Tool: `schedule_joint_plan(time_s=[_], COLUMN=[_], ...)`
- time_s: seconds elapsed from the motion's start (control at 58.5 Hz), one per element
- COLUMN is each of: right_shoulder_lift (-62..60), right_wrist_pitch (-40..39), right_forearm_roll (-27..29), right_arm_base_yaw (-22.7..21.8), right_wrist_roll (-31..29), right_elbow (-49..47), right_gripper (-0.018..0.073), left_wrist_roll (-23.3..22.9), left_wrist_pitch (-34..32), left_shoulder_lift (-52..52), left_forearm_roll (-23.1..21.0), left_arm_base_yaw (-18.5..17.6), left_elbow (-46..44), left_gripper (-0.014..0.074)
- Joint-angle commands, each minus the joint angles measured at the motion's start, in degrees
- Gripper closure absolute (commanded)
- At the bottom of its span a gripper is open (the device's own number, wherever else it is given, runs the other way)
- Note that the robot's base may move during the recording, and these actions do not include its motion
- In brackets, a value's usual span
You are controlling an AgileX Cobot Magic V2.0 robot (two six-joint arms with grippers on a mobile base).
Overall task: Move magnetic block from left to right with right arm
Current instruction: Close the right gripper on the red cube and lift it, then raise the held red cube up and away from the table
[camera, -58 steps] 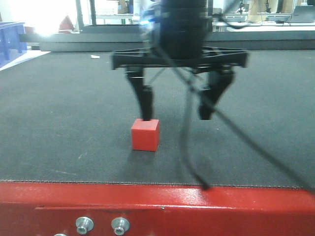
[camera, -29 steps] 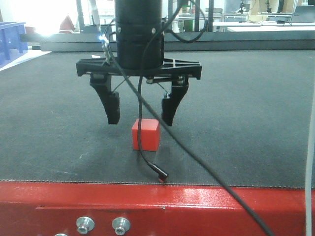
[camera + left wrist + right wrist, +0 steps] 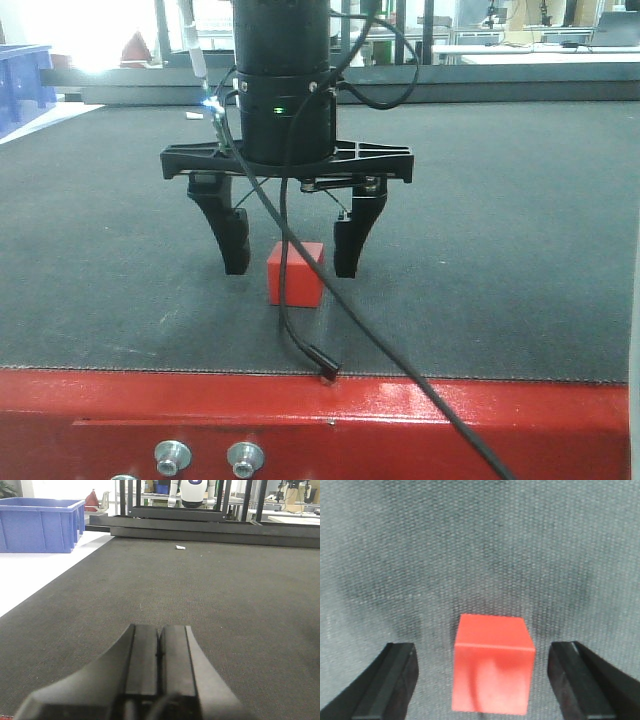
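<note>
Right gripper points straight down, jaws released, straddling small matte red cube near dark mat's front edge. Left gripper jaws clenched. Blue plastic crate: contents hidden.

The right gripper hangs over the magnetic block, jaws spread, one finger either side of it and neither touching. The block sits on the dark worktop. A black cable dangles across the block's front face, ending near the worktop's red edge.
</note>
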Motion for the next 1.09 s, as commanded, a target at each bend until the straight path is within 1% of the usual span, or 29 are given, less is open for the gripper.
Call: schedule_joint_plan(time_s=[0.0, 0.103, 0.222, 0.325, 0.393, 0.65, 0.769, 0.838, 0.94, 1.077], right_shoulder_lift=[-3.6, -3.6, -3.6, -3.6, -3.6, -4.4, -7.2, -9.0, -12.3, -17.0], right_wrist_pitch=[3.7, 3.8, 3.9, 4.0, 4.0, 4.2, 3.8, 3.8, 3.8, 3.2], right_forearm_roll=[-0.1, -0.1, 0.0, 0.1, 0.1, 0.0, -1.6, -3.1, -5.0, -5.5], right_arm_base_yaw=[-0.1, -0.1, -0.1, -0.1, -0.1, -0.1, -0.2, -0.5, -1.5, -3.4], right_wrist_roll=[-0.1, -0.1, -0.1, -0.1, -0.1, -0.1, -0.6, -2.5, -8.8, -20.5], right_elbow=[-1.2, -1.2, -1.2, -1.2, -1.2, -1.2, -1.3, -1.3, -1.3, -0.5], right_gripper=[-0.0069, -0.0042, 0.0041, 0.013, 0.016, 0.0171, 0.0171, 0.0172, 0.0172, 0.0172], left_wrist_roll=[-0.1, -0.1, -0.1, -0.1, -0.1, -0.1, -0.1, -0.1, -0.1, -0.1], left_wrist_pitch=[-4.7, -4.7, -4.7, -4.7, -4.7, -4.7, -4.7, -4.7, -4.7, -4.7], left_shoulder_lift=[-0.5, -0.5, -0.5, -0.5, -0.5, -0.5, -0.5, -0.5, -0.5, -0.5], left_forearm_roll=[-0.4, -0.4, -0.4, -0.4, -0.4, -0.4, -0.4, -0.4, -0.4, -0.4], left_arm_base_yaw=[-0.3, -0.3, -0.3, -0.3, -0.3, -0.3, -0.3, -0.3, -0.3, -0.3], left_elbow=[0.6, 0.6, 0.6, 0.6, 0.6, 0.6, 0.6, 0.6, 0.6, 0.6], left_gripper=[0.0713, 0.0713, 0.0713, 0.0713, 0.0713, 0.0713, 0.0713, 0.0713, 0.0713, 0.0713])
